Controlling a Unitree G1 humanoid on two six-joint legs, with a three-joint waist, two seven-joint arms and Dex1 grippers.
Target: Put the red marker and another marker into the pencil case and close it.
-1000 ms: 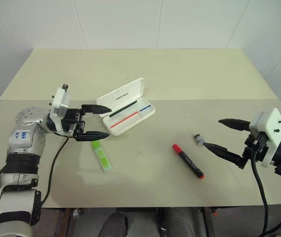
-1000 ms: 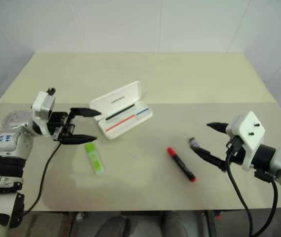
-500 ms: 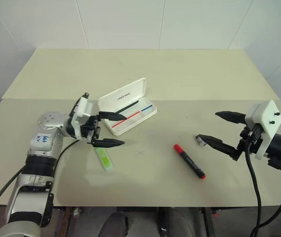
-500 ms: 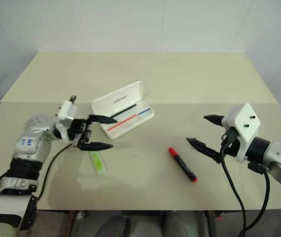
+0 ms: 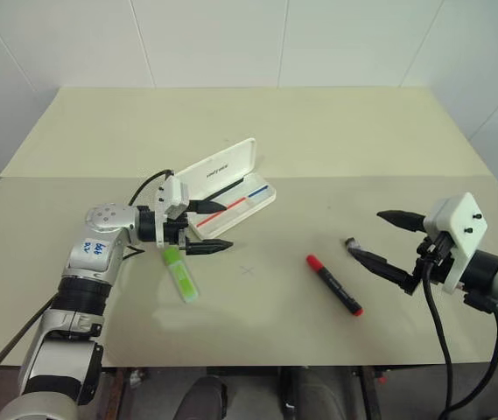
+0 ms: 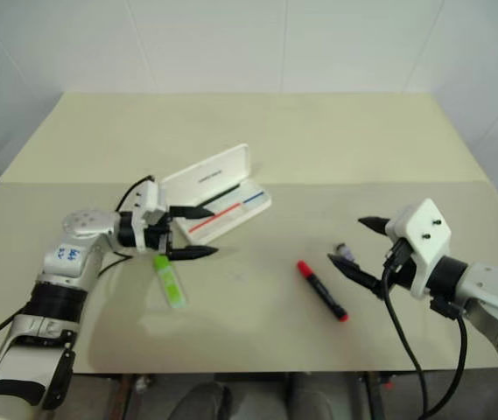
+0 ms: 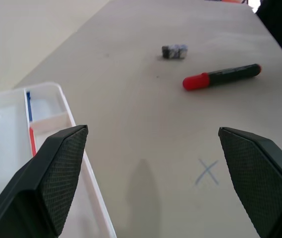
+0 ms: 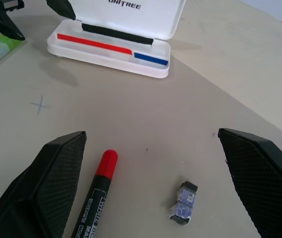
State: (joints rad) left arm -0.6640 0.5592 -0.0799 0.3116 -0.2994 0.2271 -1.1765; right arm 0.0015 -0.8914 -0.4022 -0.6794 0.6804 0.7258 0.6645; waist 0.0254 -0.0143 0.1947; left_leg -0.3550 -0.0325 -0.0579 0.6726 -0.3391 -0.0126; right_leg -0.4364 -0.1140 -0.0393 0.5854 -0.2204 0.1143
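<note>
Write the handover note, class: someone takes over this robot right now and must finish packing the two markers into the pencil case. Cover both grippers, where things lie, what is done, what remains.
Left gripper: open, empty, between the pencil case and the green highlighter.
Right gripper: open, empty, beside a small grey object.
Red marker: lying on the table, right of a pencilled cross.
Pencil case: open, lid up.
Done: nothing packed yet.
Left: pick up both markers, place them in the case, close the lid.
</note>
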